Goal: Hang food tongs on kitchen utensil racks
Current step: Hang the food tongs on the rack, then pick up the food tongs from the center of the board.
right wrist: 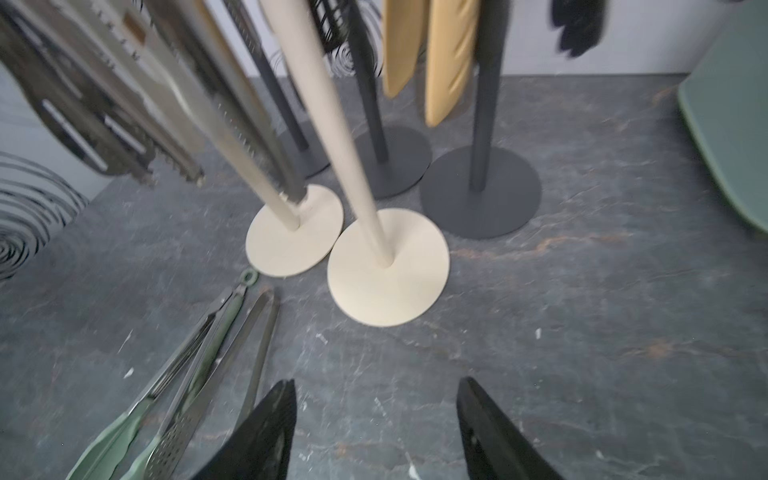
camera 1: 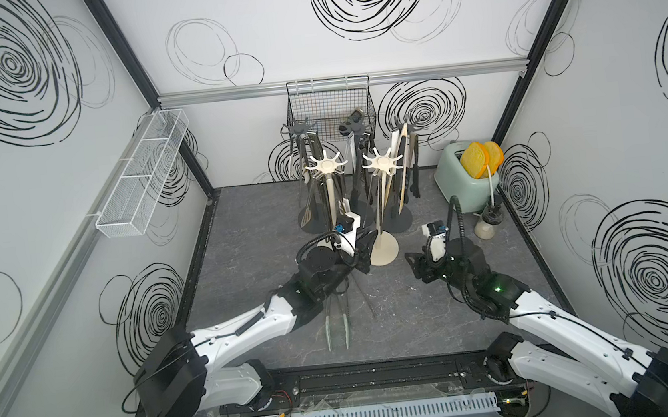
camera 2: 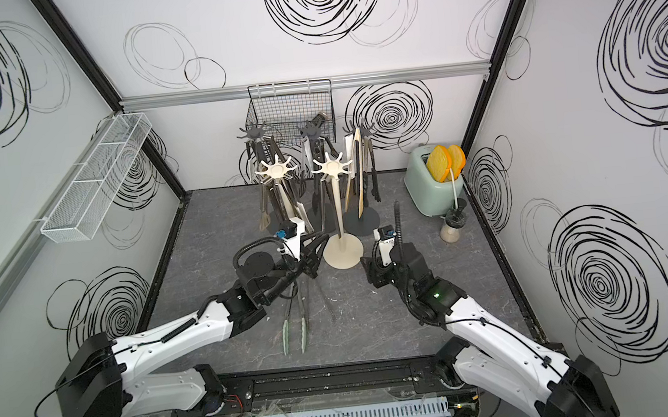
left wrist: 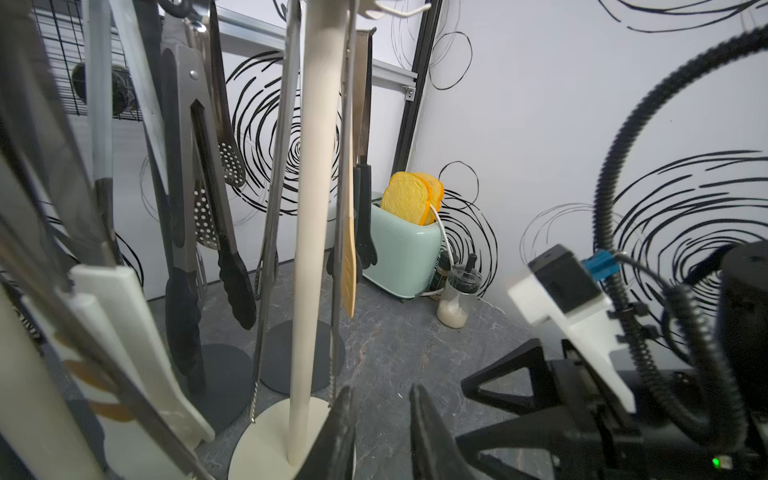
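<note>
Okay, two pairs of tongs lie unhung on the dark grey marbled surface (camera 1: 251, 234): a steel pair with pale green tips (camera 1: 330, 331) and, just beside it, an all-steel pair with perforated ends (camera 1: 365, 298). In the right wrist view the green-tipped pair (right wrist: 116, 436) and the steel pair (right wrist: 224, 357) lie side by side; I can't tell if they touch. In both top views the left arm hides their hinge ends.

The left claw (camera 1: 366, 256) is held high, to one side of the round disc base of the nearer cream utensil rack (camera 1: 384, 248). In the left wrist view its fingers (left wrist: 343, 432) stand a little apart with bare surface in the gap and nothing gripped. The right claw (camera 1: 412, 260) hovers on the other side of that base, apart from it. The right wrist view shows this claw (right wrist: 376, 386) spread wide and empty, facing the cream base (right wrist: 388, 266).

A second cream rack (camera 1: 326, 167) stands just beside the first, its base mostly hidden by the left arm. Three dark grey racks (camera 1: 299, 128) stand in a row behind, near the back wall. All five carry hanging tongs (camera 1: 403, 161) in steel, black-tipped, cream and tan; the count is unclear.

A mint green toaster with yellow bread slices (camera 1: 468, 188) is in the far right corner, with a small clear shaker (camera 1: 485, 226) beside it. A black wire basket (camera 1: 328, 101) hangs on the back wall and a white mesh tray (camera 1: 141, 174) on the left wall.
</note>
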